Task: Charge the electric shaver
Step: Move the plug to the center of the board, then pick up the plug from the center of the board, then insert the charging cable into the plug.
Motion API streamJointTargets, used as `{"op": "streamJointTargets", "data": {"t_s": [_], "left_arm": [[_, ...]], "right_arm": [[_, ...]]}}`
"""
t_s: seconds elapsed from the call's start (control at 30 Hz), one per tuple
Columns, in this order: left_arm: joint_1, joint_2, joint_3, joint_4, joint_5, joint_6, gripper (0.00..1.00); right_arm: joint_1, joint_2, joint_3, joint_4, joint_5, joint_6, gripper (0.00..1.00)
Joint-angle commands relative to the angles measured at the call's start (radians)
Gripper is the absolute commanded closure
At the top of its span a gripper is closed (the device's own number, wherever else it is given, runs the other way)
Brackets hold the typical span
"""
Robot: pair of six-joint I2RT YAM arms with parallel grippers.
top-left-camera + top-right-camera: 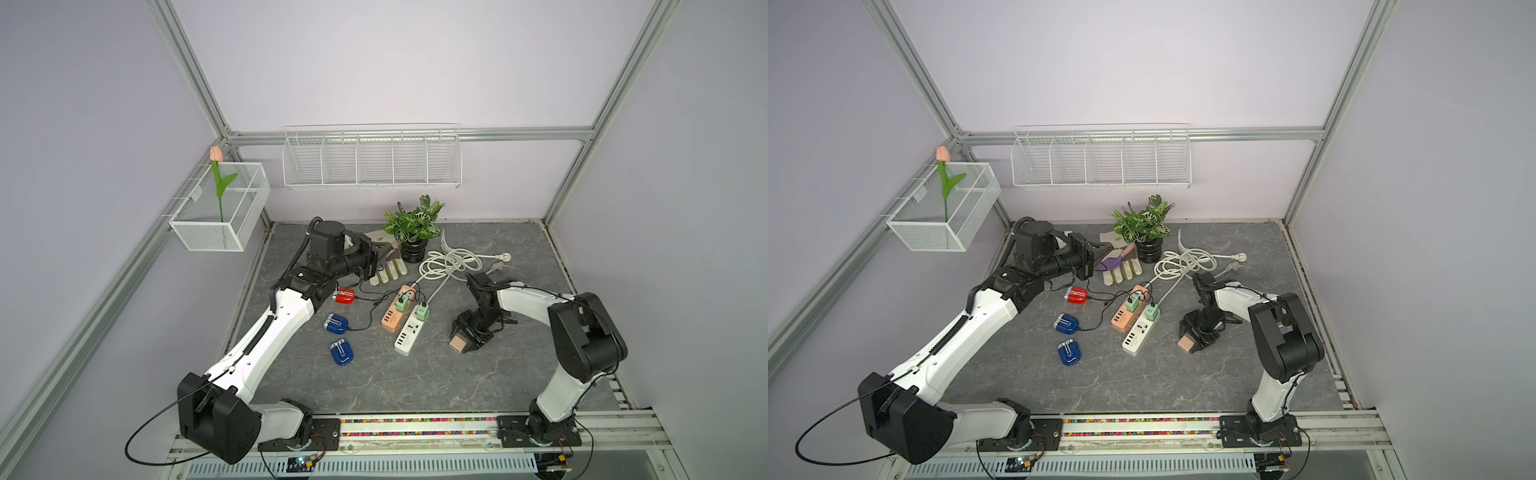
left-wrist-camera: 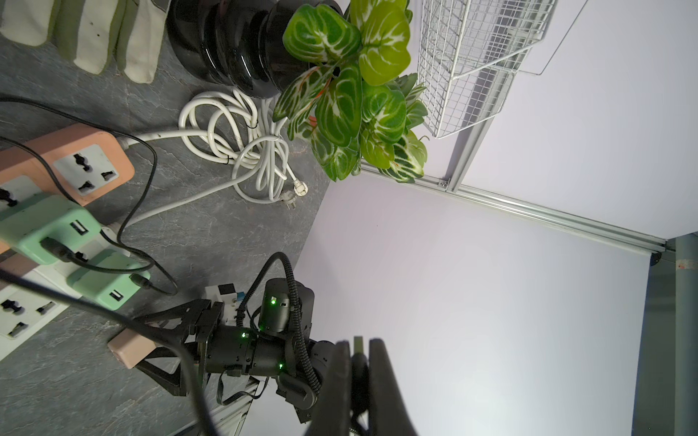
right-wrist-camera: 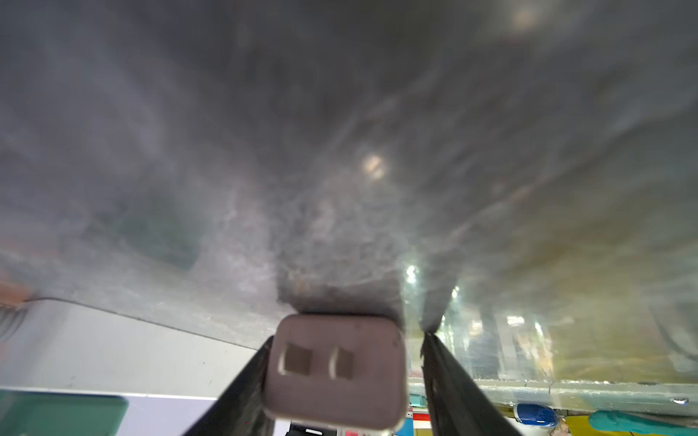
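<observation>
**Fingers [image 3: 449, 377] apart around the pink charger block [image 3: 336, 372]**

The front blue shaver [image 1: 341, 353] lies on the grey table [image 1: 374, 386], near the white power strip [image 1: 409, 338]. Past the strip sits the block, with the right gripper [image 1: 462, 341] putting a finger on each side (one touches it, one shows a gap). The left gripper [image 1: 386, 248], back by the glove [image 1: 388, 272], is pinched tight.

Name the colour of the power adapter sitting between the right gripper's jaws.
The power adapter is pale peach-pink; it shows best in a top view.

Lilac walls [image 1: 395, 62]; grey marbled tabletop [image 1: 395, 374]; white wire shelf [image 1: 371, 164] (wall-hung).
</observation>
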Motion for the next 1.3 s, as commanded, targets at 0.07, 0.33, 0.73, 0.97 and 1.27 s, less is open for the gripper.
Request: {"op": "streamJointTargets", "data": {"t_s": [0.07,0.33,0.73,0.97,1.27], "left_arm": [[0.01,0.01,-0.004,0.02,0.016,-0.017,1.0],[0.013,0.013,-0.003,0.018,0.018,-0.018,1.0],[0.015,-0.005,-0.013,0.067,0.001,-0.054,1.0],[0.014,-0.01,-0.013,0.142,-0.022,-0.085,1.0],[-0.01,-0.018,-0.01,0.124,-0.048,-0.086,1.0]], "right_arm": [[0.001,0.04,-0.004,-0.035,0.036,-0.001,0.4],[0.005,0.053,-0.013,-0.007,0.039,0.042,0.52],[0.011,-0.275,0.011,0.214,0.037,0.137,0.9],[0.078,-0.438,-0.043,0.874,0.106,0.34,0.93],[0.188,-0.292,0.034,1.399,0.215,0.485,0.93]]}}
